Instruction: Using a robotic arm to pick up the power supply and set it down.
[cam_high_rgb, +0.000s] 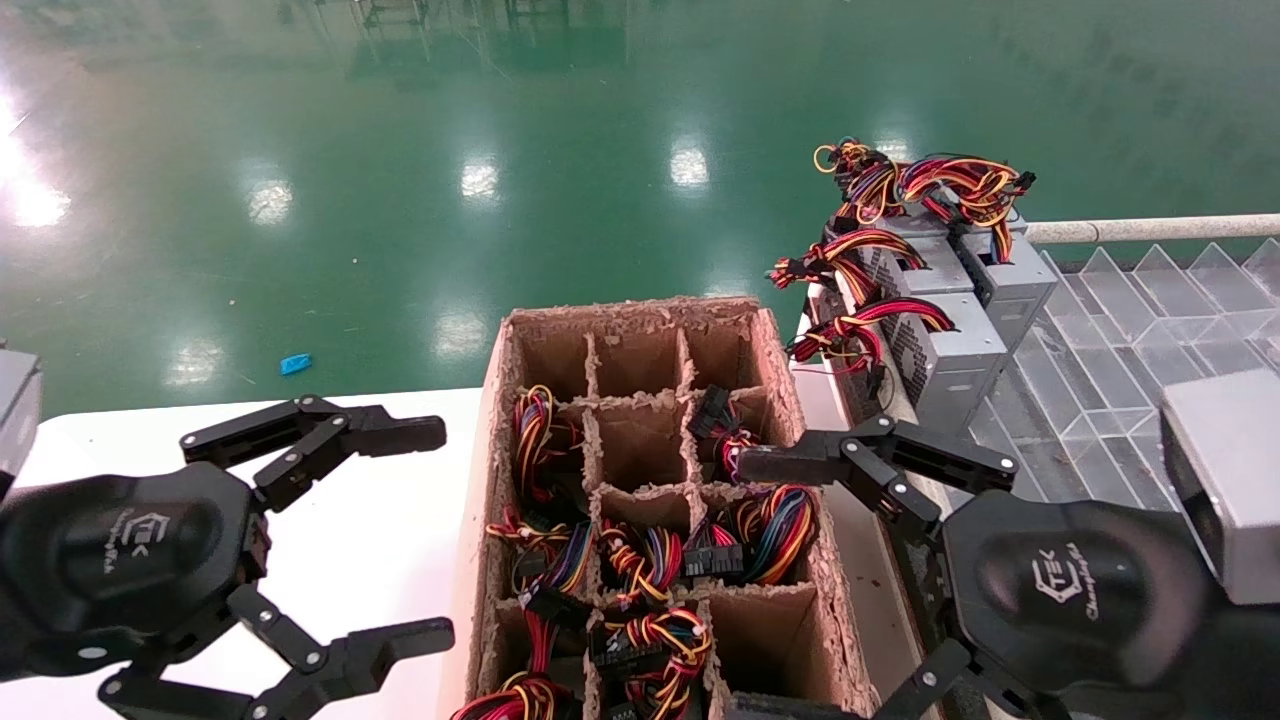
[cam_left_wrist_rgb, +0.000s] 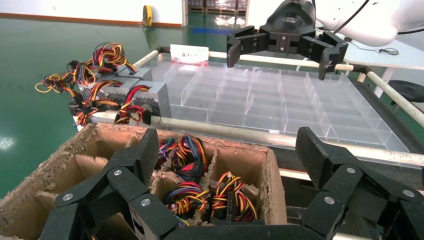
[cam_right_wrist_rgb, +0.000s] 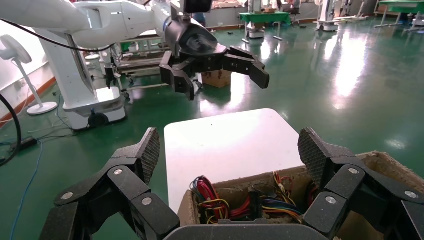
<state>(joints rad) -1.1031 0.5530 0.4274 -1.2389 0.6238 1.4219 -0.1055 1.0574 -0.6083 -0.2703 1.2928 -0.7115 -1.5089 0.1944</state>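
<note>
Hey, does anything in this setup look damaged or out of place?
The cardboard divider box is ragged: its rim and partitions are torn and frayed. A small blue scrap lies on the green floor. Both grippers, left and right, hang open, holding nothing.

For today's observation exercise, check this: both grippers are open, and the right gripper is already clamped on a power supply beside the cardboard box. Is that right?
Not quite. The right gripper is open and holds nothing; the head view shows it beside the cardboard box, short of the power supplies. The left gripper is open, as stated.
</note>
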